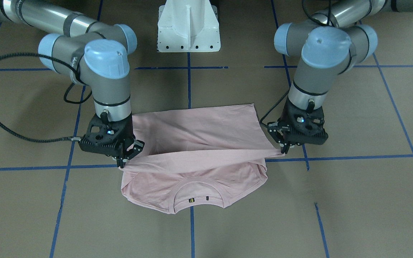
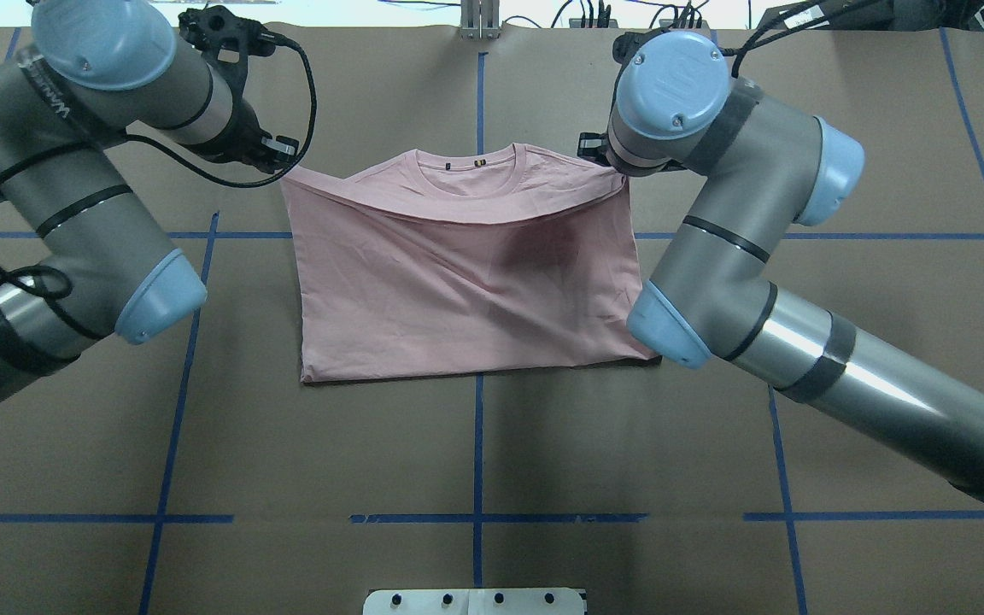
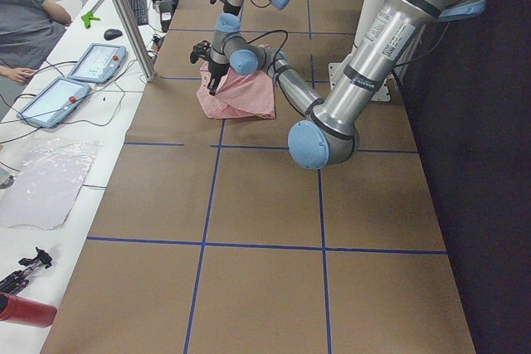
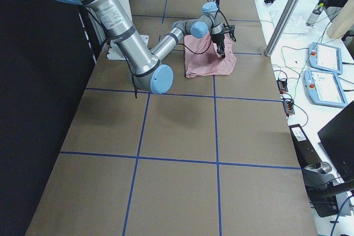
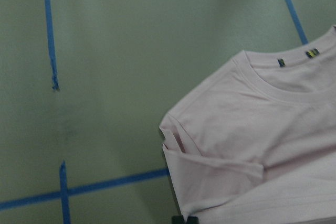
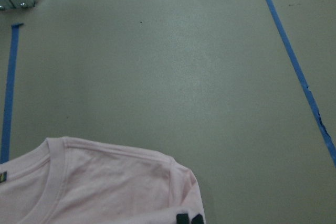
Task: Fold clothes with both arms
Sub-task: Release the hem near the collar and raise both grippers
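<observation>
The pale pink T-shirt [image 2: 458, 290] lies folded at mid table, with its collar [image 1: 199, 193] and neck tags [image 1: 191, 200] on the far side from the robot. A dark patch of shadow lies on the cloth. My left gripper [image 1: 283, 152] is shut on one corner of a lifted fabric edge. My right gripper [image 1: 124, 163] is shut on the other corner. The edge is stretched taut between them, just above the shoulders. The left wrist view shows the shoulder and collar [image 5: 252, 145] below. The right wrist view shows the other shoulder [image 6: 105, 182].
The white pedestal [image 1: 188, 28] stands at the robot's side of the table. Blue tape lines [image 2: 477, 427] cross the brown table. A side bench with tablets [image 3: 91, 64] and an operator [image 3: 25, 14] lies beyond the far edge.
</observation>
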You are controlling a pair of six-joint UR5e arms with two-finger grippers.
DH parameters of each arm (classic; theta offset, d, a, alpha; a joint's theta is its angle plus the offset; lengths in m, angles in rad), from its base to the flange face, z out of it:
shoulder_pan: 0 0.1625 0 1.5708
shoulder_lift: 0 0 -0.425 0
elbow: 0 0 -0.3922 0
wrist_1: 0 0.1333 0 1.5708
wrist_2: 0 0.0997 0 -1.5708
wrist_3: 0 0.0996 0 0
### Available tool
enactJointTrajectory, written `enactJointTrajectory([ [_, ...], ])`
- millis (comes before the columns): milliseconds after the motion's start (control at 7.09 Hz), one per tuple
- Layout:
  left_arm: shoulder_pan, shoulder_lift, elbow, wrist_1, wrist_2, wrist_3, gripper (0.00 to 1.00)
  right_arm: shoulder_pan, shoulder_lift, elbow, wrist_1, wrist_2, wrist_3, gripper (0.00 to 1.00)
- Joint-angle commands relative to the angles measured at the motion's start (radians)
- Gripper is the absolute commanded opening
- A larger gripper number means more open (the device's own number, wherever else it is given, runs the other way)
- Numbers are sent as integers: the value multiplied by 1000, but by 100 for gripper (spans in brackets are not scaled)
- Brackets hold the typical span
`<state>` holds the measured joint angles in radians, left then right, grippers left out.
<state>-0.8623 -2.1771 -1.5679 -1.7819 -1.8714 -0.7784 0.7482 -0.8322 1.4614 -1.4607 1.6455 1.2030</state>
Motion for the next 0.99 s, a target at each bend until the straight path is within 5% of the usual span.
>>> enactJointTrajectory([
  [0, -7, -59, 252, -175, 46, 11, 0, 23, 70, -232, 144, 2, -8, 0],
  [423, -3, -70, 318, -217, 61, 16, 0, 20, 79, -289, 152, 2, -20, 0],
  [564, -1, -69, 313, -220, 61, 14, 19, 14, 79, -289, 152, -4, -25, 78],
  [705, 2, -55, 312, -276, 61, 5, 99, 2, 79, -288, 152, -16, -25, 100],
  [846, 2, -28, 281, -331, 60, 2, 100, 2, 81, -274, 152, -10, -42, 100],
])
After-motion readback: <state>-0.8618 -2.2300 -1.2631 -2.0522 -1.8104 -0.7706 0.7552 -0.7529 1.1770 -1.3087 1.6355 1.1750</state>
